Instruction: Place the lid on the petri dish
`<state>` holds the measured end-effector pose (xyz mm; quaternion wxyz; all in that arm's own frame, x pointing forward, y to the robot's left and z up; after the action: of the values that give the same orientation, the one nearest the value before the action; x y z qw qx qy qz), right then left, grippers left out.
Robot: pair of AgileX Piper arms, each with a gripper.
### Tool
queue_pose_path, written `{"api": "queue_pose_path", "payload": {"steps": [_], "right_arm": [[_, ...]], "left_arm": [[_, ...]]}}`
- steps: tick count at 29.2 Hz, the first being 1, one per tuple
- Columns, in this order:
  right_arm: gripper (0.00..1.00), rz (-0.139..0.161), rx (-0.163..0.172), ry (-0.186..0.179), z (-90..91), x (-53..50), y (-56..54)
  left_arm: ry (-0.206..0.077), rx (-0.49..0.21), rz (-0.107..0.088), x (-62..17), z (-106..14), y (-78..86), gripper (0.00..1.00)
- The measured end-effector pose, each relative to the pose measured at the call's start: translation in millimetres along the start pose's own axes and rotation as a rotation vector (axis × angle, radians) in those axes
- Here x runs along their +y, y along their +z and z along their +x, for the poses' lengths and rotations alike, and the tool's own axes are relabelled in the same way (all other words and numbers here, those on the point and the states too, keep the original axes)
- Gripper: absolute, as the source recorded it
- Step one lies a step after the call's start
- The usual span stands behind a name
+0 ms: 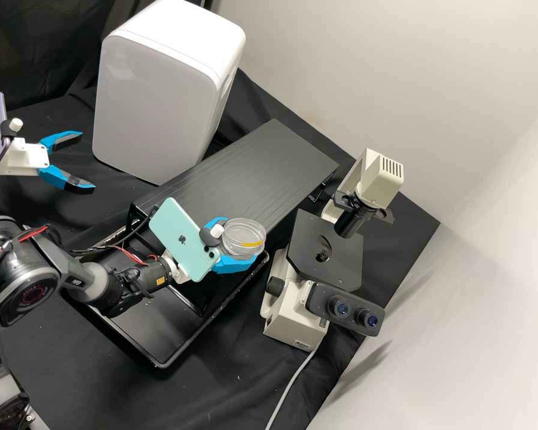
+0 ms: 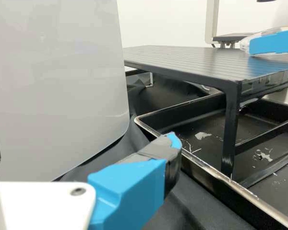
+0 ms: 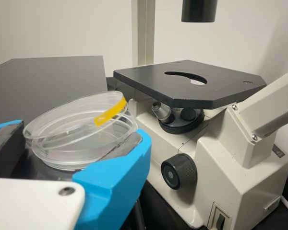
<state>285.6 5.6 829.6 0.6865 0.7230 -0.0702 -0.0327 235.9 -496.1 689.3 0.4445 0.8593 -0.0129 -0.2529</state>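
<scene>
Petri dish (image 3: pixel 81 152) is clamped between the two blue fingers of the right claw (image 1: pixel 241 240), held up off the counter (image 1: pixel 221 394) by the edge of the black rack (image 1: pixel 245 173) that faces the microscope.

From the left, the left claw (image 1: pixel 86 161) hangs with its fingers spread wide and nothing between them. It is just beside the white box (image 1: pixel 167 83) and well apart from the dish. Next comes the rack, standing in a black tray (image 1: pixel 161 358) on the cloth-covered counter.

Then comes the right claw with its load. The clear lid (image 3: pixel 72 120), marked by a yellow strip (image 3: pixel 110 111), lies on the base but looks shifted and slightly tilted rather than seated flush. Farthest right stands the microscope (image 1: pixel 323 280), its stage (image 3: pixel 192 86) just beyond the dish.

As I judge it, the dish lies to the right of the free left claw, across the rack, so that arm would have to cross over to settle the lid. The right arm already has the base. Being round, the dish offers no long axis to line up with.
</scene>
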Motion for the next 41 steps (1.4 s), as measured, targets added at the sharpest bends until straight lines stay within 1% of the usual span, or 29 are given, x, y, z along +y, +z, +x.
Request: {"api": "queue_pose_path", "payload": {"steps": [15, 16, 17, 21, 23, 25, 29, 32, 37, 39, 41], "right_arm": [[0.00, 0.000, -0.001, -0.001, 0.1, -0.2, 0.3], [0.00, 0.000, 0.000, 0.000, 0.1, -0.1, 0.2], [1.00, 0.000, 0.000, 0.000, 0.1, -0.1, 0.2], [1.00, -0.003, 0.000, -0.001, 0.0, -1.1, -0.7], [1.00, -0.024, 0.003, -0.004, -0.1, -2.4, -1.8], [1.00, -0.033, 0.005, -0.007, -0.2, -3.6, -2.9], [1.00, -0.035, 0.004, -0.006, -0.3, -4.4, -3.5], [1.00, -0.044, 0.008, -0.010, -0.4, -5.4, -4.4], [1.00, -0.044, 0.009, -0.009, -0.1, -5.1, -4.7], [1.00, -0.044, 0.014, -0.004, 1.1, -4.0, -6.1], [1.00, -0.042, 0.022, 0.004, 3.3, -2.2, -8.5]], "left_arm": [[0.000, 0.000, 0.002, 0.0, 0.0, 0.0, 1.00], [0.001, 0.006, -0.001, 0.1, 0.0, -0.5, 1.00], [0.001, 0.006, -0.001, 0.1, 0.0, -0.5, 1.00], [0.001, 0.006, -0.001, 0.1, 0.0, -0.5, 1.00], [0.001, 0.006, -0.001, 0.1, 0.0, -0.5, 1.00], [0.001, 0.006, -0.001, 0.1, 0.0, -0.5, 1.00], [0.001, 0.006, -0.001, 0.1, 0.0, -0.5, 1.00], [0.001, 0.006, -0.001, 0.1, 0.0, -0.5, 1.00], [0.001, 0.006, -0.001, 0.1, 0.0, -0.5, 1.00], [0.001, 0.006, -0.001, 0.1, 0.0, -0.5, 1.00], [0.003, 0.015, -0.005, 0.3, 0.0, -1.4, 1.00]]}}
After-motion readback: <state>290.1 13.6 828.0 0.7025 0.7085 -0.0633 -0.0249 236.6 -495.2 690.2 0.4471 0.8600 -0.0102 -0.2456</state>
